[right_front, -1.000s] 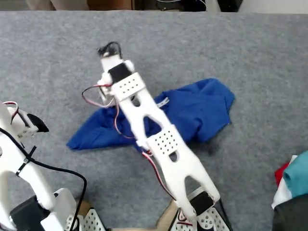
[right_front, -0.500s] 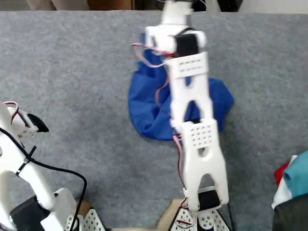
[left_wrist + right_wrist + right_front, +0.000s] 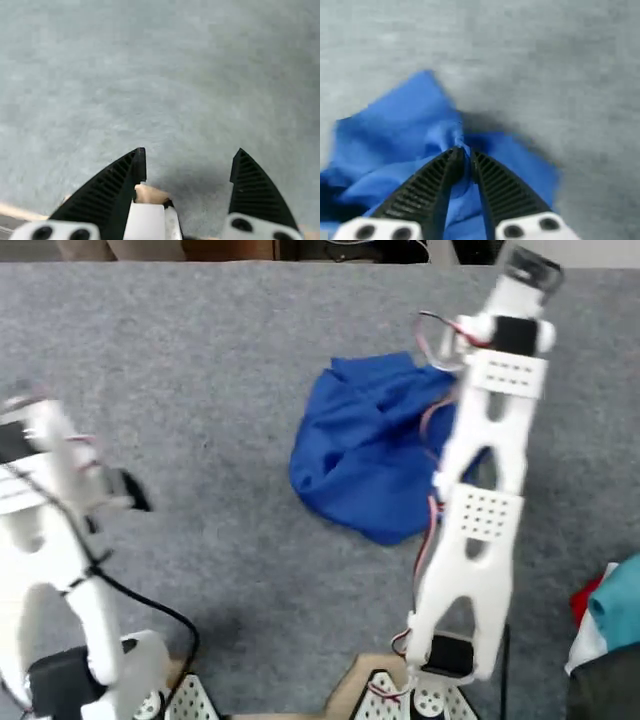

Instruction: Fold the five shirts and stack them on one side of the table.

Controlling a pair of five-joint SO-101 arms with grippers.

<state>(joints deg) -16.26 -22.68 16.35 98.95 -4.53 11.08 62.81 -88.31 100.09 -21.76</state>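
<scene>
On grey table (image 3: 200,340): right gripper (image 3: 465,153) clamped on blue shirt (image 3: 350,450) | left gripper (image 3: 190,152) jaws apart

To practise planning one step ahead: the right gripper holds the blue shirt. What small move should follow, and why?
Probably draw the right gripper outward to spread the cloth. It is shut on a fold of the blue shirt, which lies crumpled on the table, too bunched to fold. The left gripper hangs open over the table.

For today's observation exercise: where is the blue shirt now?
In the high view, the blue shirt lies bunched mid-table, beside the right gripper, its jaws shut on a fold.
</scene>
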